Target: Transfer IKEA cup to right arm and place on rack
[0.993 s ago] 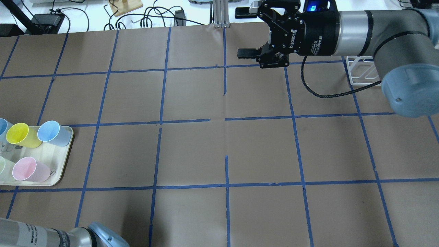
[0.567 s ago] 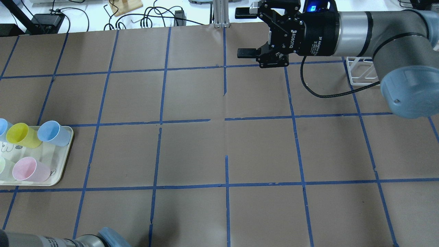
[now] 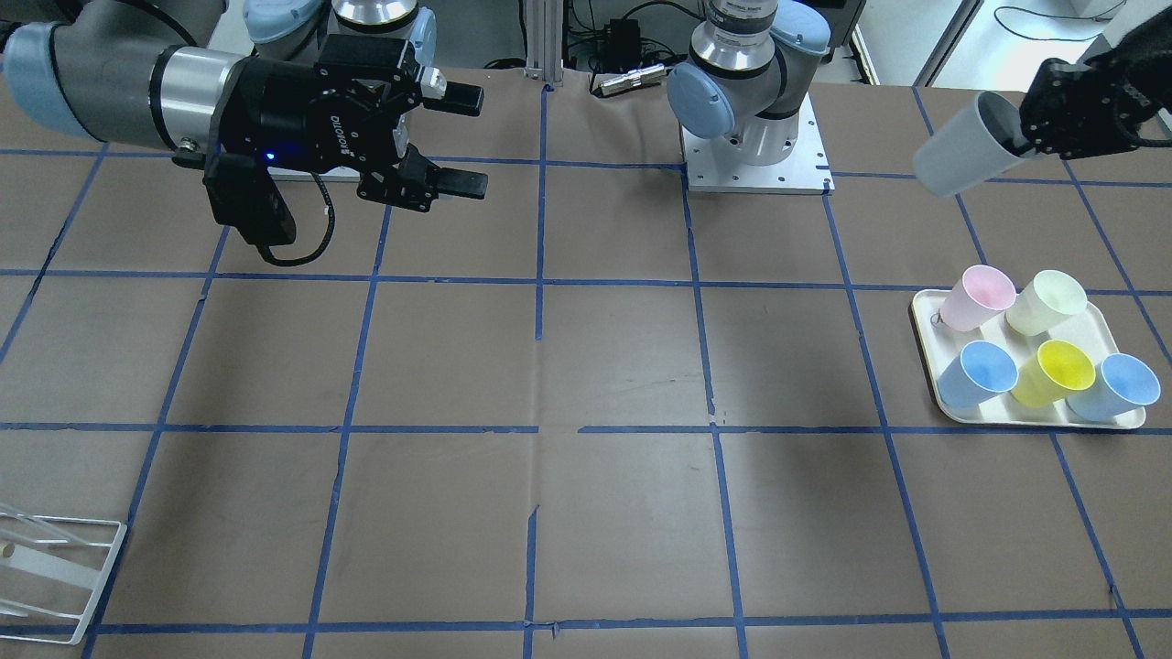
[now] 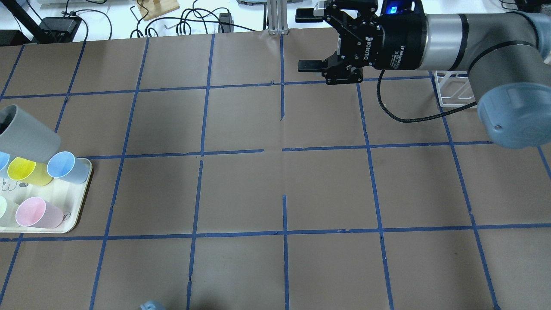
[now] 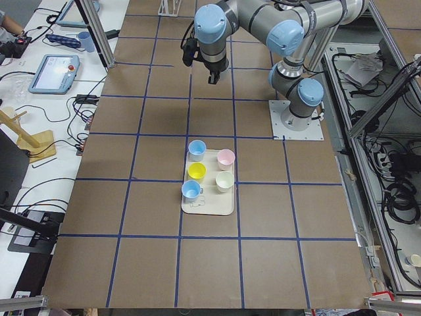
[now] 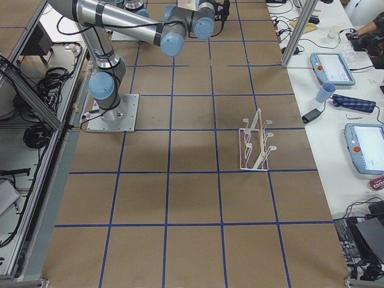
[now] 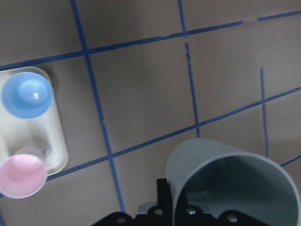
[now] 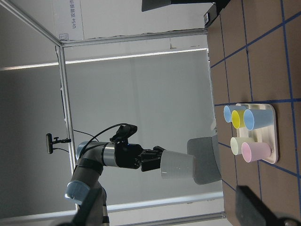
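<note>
My left gripper (image 3: 1027,137) is shut on the rim of the pale grey IKEA cup (image 3: 961,146), with one finger inside it. It holds the cup tilted in the air above the table, near the tray. The cup also shows at the left edge of the overhead view (image 4: 26,135), in the left wrist view (image 7: 235,183) and in the right wrist view (image 8: 178,165). My right gripper (image 4: 304,41) is open and empty, held sideways above the far middle of the table. The white wire rack (image 6: 255,147) stands behind the right arm in the overhead view (image 4: 452,88).
A cream tray (image 3: 925,311) holds a pink cup (image 3: 978,295), a cream-green cup (image 3: 1044,302), a yellow cup (image 3: 1058,371) and two light blue cups (image 3: 980,371). Brown paper with blue tape lines covers the table. Cables lie beyond its far edge (image 4: 189,21).
The grey cup has come into the overhead view at the left edge, above the tray. The left arm's elbow has slid out at the bottom. The right arm has not moved.
</note>
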`<action>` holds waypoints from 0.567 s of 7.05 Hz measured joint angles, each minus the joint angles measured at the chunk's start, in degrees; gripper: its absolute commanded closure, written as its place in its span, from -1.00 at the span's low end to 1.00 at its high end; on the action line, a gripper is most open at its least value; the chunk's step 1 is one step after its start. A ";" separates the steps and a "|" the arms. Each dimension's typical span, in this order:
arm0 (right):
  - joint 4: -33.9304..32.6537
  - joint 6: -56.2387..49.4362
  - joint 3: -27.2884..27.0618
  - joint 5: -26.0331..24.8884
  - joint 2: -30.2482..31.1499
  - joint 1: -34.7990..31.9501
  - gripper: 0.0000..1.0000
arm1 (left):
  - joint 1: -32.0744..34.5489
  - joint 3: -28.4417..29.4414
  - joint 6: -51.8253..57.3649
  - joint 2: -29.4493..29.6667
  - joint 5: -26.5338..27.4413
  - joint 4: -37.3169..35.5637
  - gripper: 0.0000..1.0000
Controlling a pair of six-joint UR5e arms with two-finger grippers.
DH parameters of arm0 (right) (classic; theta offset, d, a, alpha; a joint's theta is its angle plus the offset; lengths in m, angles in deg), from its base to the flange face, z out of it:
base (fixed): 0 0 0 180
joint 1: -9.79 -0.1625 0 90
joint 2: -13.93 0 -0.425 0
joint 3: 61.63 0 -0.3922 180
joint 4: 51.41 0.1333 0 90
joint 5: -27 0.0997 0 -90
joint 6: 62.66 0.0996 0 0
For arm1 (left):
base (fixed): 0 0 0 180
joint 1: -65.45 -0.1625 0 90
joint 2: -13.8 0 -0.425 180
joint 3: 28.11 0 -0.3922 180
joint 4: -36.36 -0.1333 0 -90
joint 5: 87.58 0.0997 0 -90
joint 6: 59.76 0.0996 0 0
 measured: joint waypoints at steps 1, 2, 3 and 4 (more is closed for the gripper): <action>0.02 0.15 0.00 0.06 0.01 0.07 -1.00 | 3.96 -2.67 -4.04 -2.45 -5.81 0.67 1.00; 0.03 0.29 0.00 0.14 0.03 0.15 -1.00 | 6.57 -6.11 -6.10 -4.28 -12.49 0.76 1.00; 0.04 0.35 0.00 0.22 0.06 0.23 -1.00 | 7.74 -9.60 -6.87 -5.41 -20.06 0.80 1.00; 0.06 0.37 -0.08 1.04 0.03 0.24 -1.00 | 8.29 -12.58 -7.06 -5.73 -27.80 0.87 1.00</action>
